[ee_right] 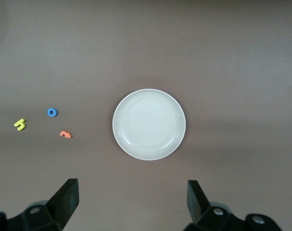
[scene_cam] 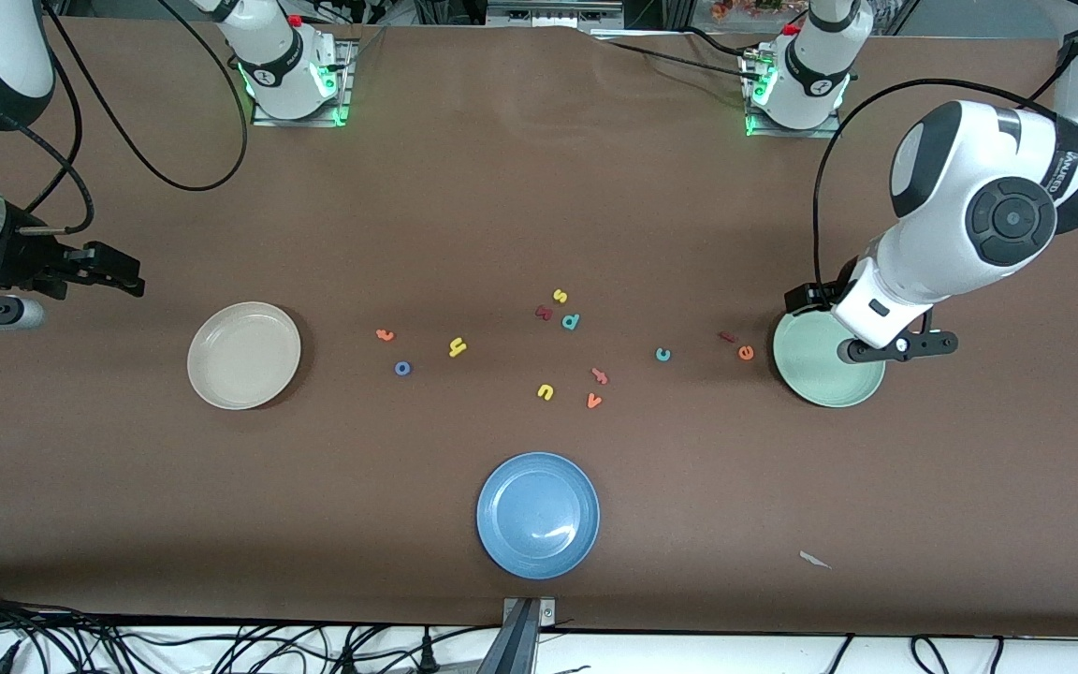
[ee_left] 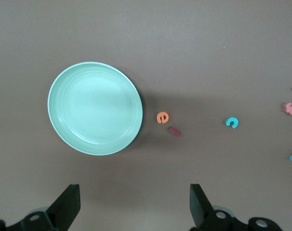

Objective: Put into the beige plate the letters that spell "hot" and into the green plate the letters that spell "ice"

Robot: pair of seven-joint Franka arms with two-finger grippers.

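With both plates bare and the left gripper point(ee_left: 131, 207) over the green plate point(ee_left: 64, 130) and the right gripper point(ee_right: 131, 204) near the beige plate point(ee_right: 131, 144) held spread wide, the orange e point(ee_left: 162, 117) is best approached squarely from above and pinched gently.

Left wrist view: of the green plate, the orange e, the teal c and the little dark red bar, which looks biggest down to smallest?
1. green plate, by far.
2. orange e and teal c, much alike.
3. dark red bar, thinnest.

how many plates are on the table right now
3. The beige plate lies toward the right arm's end, the green plate toward the left arm's end, partly under the left arm, and the blue plate between them, nearest the front camera.
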